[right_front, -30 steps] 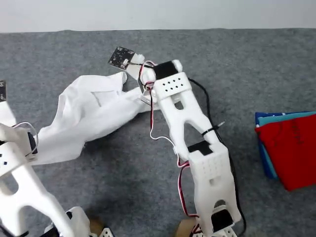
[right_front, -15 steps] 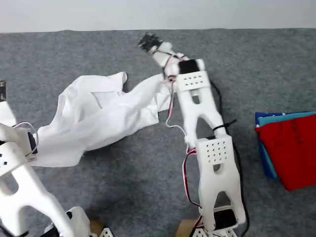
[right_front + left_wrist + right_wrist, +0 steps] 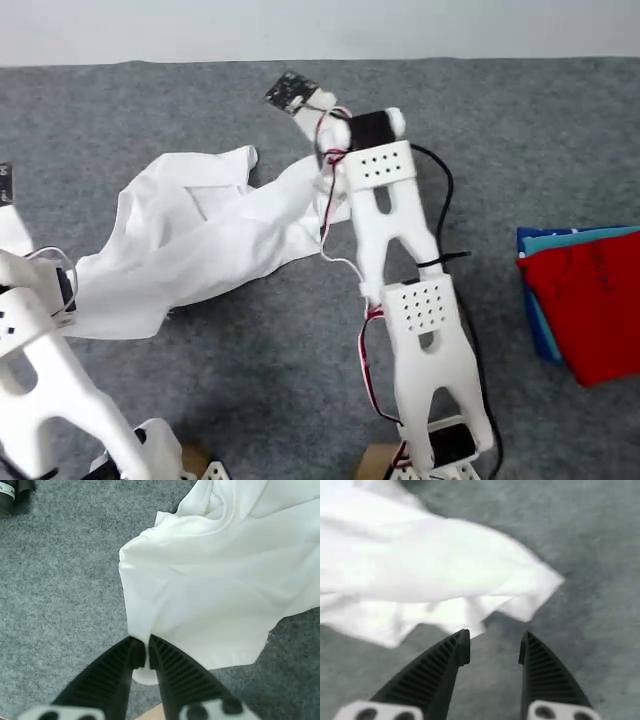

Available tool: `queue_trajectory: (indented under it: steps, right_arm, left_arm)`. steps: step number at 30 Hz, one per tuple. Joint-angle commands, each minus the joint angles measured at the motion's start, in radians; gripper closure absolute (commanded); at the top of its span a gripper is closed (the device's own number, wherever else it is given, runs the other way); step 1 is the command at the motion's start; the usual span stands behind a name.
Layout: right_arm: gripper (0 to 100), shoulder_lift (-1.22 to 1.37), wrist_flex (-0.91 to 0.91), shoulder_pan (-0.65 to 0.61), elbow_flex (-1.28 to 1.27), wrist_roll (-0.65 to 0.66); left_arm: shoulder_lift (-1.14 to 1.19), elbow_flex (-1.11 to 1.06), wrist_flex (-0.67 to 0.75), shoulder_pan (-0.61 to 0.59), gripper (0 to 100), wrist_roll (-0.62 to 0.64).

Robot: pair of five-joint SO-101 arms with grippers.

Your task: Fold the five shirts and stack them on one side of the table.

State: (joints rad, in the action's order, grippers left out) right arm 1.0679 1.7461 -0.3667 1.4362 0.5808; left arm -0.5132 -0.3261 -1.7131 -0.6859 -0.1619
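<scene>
A crumpled white shirt (image 3: 200, 240) lies on the left half of the grey table (image 3: 500, 130). My left gripper (image 3: 141, 655) is shut on the shirt's (image 3: 210, 580) near-left hem, and the left arm (image 3: 30, 340) stands at the table's front left. The right arm (image 3: 385, 175) stretches over the middle to the shirt's far-right end. My right gripper (image 3: 494, 649) is open just above the table, with a corner of the shirt (image 3: 445, 560) right ahead of its fingertips and nothing between them.
A stack of folded shirts, red on top (image 3: 590, 300) with blue and teal ones (image 3: 545, 240) beneath, sits at the table's right edge. Bare grey cloth surrounds the right arm's base (image 3: 440, 440). A pale wall runs along the back.
The right arm swung right and farther back, drawing the shirt's right end out with it, then came back a little to the left. The left arm kept still.
</scene>
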Motion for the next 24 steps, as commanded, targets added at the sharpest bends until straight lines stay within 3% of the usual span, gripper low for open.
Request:
queue_trajectory:
  steps: [1,8,14,24]
  right_arm:
    - [81.9,-0.030,0.050,-0.028,0.054,-0.071]
    - [81.2,-0.031,0.048,-0.101,-0.014,-0.149]
    - [71.4,-0.087,0.050,-0.153,-0.104,-0.298]
    - [71.3,-0.139,0.013,-0.177,-0.324,-0.321]
  left_arm:
    - [-0.025,0.005,0.003,0.000,100,0.011]
    - [-0.025,0.005,0.003,0.000,100,0.011]
    - [-0.025,0.005,0.003,0.000,100,0.009]
    - [-0.025,0.005,0.003,0.002,100,0.008]
